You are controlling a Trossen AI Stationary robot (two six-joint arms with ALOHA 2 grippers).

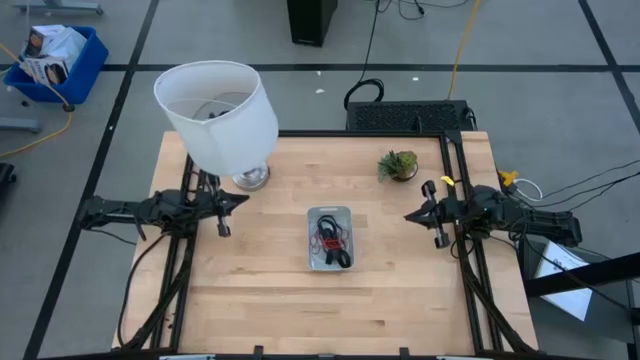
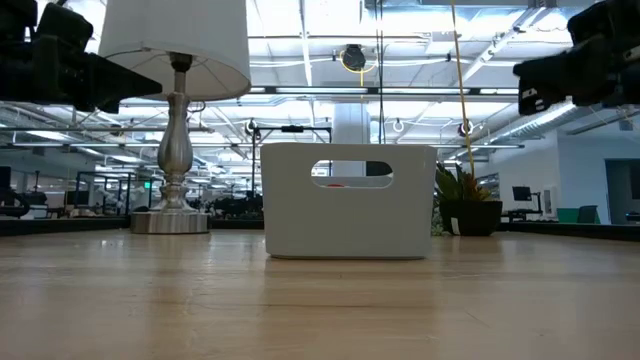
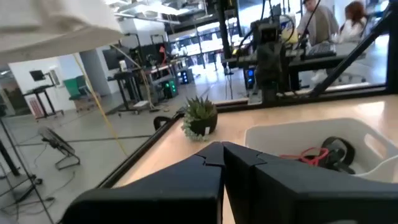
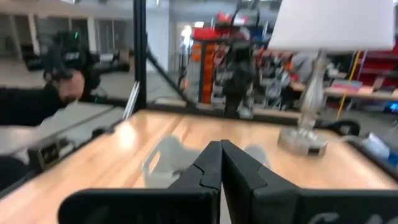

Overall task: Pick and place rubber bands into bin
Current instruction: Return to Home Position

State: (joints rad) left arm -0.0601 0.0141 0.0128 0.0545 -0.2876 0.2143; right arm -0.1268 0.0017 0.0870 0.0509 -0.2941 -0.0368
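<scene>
We see one bin (image 1: 329, 212) at the middle of the bench (image 1: 400, 290), holding the rubber bands (image 1: 331, 243) in a tangle of black and red-orange loops that we cannot count singly. Two arms hang raised at opposite sides, each pointing inward toward the bin. The left pincer (image 1: 240, 200) has its fingers together near the one lamp (image 1: 218, 112). The right pincer (image 1: 410, 215) is likewise pressed together, below the one potted plant (image 1: 398, 165).

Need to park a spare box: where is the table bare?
Bare: the wide strip of table between bin and the edge opposite the lamp; also between lamp and plant. Crowded: the lamp's base with the left end effector, the plant with the right end effector.
</scene>
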